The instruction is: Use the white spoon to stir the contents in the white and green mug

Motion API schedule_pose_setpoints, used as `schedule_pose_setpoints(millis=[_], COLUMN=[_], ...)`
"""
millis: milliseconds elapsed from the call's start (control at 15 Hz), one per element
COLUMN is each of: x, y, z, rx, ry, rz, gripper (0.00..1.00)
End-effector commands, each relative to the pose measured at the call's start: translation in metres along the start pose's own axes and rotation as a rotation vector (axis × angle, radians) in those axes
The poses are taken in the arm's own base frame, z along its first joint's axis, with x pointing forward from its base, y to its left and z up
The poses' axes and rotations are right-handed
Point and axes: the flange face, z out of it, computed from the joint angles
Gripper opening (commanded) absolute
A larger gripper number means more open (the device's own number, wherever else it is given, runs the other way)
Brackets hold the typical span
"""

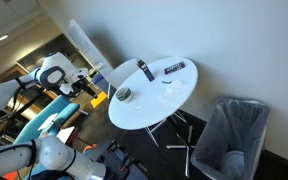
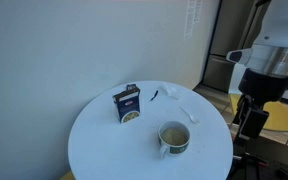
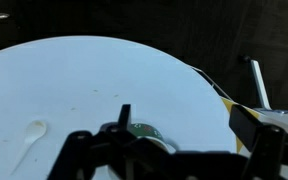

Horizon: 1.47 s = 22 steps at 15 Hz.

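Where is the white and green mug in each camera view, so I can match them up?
Exterior view: the mug stands on the left part of the table, towards the robot arm.
Exterior view: the mug stands front right on the table.
Wrist view: the mug is at bottom centre, partly hidden.
Shared landmark: the round white table.

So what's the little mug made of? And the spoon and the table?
The mug looks like glazed ceramic, going by its thick wall and smooth, pale whitish-green outside. The white spoon could be plastic or ceramic; it is too small to tell. The round table has a smooth, even white top with a faint sheen, probably laminate or painted board.
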Motion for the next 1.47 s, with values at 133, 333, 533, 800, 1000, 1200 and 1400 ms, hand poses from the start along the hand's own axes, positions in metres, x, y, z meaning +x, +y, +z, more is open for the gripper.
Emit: schedule_pose_setpoints(millis=[133, 333, 533, 800, 1000, 1200, 1400], x=[0.0, 0.0, 0.01, 0.033, 0.049, 0.065, 0.079], y=[0.0, 0.0, 0.017, 0.065, 0.105, 0.143, 0.176], z=[-0.001, -0.001, -0.008, -0.022, -0.025, -0.02, -0.013], rx=[0.0, 0.0, -0.027, -0.026, -0.026, -0.033, -0.039], ry=[-0.001, -0.001, 0.043, 0.122, 0.167, 0.189, 0.197], rz=[0.0, 0.0, 0.05, 0.175, 0.271, 0.359, 0.442], gripper=[1.0, 1.0, 1.0, 1.0, 1.0, 1.0, 1.0])
